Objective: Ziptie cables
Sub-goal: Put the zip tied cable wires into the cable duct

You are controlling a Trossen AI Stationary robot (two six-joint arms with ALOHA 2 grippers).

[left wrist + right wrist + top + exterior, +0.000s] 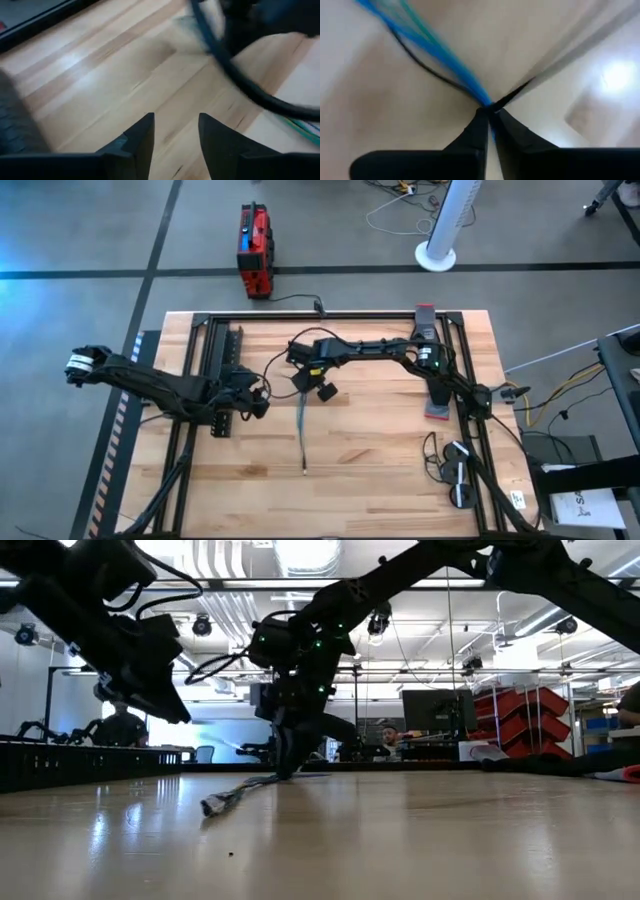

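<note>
Right arm reaches from its base at the table's right side across to the centre, elbow bent, wrist angled down. Right gripper [304,376] is low over the tabletop, fingers [479,131] pinched together, closed on the cables [451,70], tips meeting in the right wrist view. In the low view it hangs steeply down from the forearm with green lights lit on the wrist. Left arm stretches in from the left edge, forearm roughly level, left gripper [262,406] raised above the table, left of the right gripper and apart from it. Its fingers [142,135] are parted, nothing between them.
</note>
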